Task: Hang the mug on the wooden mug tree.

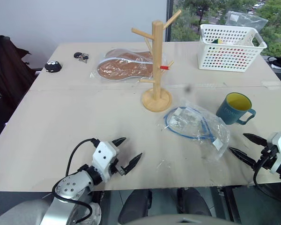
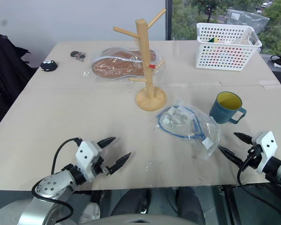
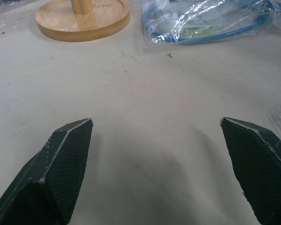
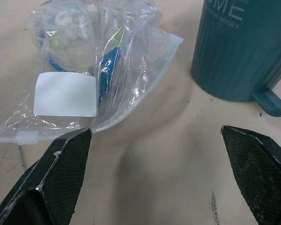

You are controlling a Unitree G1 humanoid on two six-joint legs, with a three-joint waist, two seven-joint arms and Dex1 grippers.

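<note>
A pale beige desk (image 1: 84, 108) stands by a window with green trees beyond it. The wooden mug tree (image 1: 156, 65) stands upright near the desk's middle, its pegs bare and one peg tipped red. The mug (image 1: 234, 108), teal with a yellow inside, sits upright on the desk to the right of the tree and well apart from it, its handle turned toward the near right edge. Between tree and mug lies a clear plastic bag (image 1: 196, 124) holding a blue cable. A white perforated basket (image 1: 230, 47) stands at the far right, and a bagged brown insole (image 1: 124, 65) lies behind the tree. The left tool (image 1: 129, 152) hovers low at the near edge, released, fingers spread over bare desk. The right tool (image 1: 247, 146) is released too, spread wide just short of the mug, one fingertip (image 4: 70, 154) beside the bag's edge.
</note>
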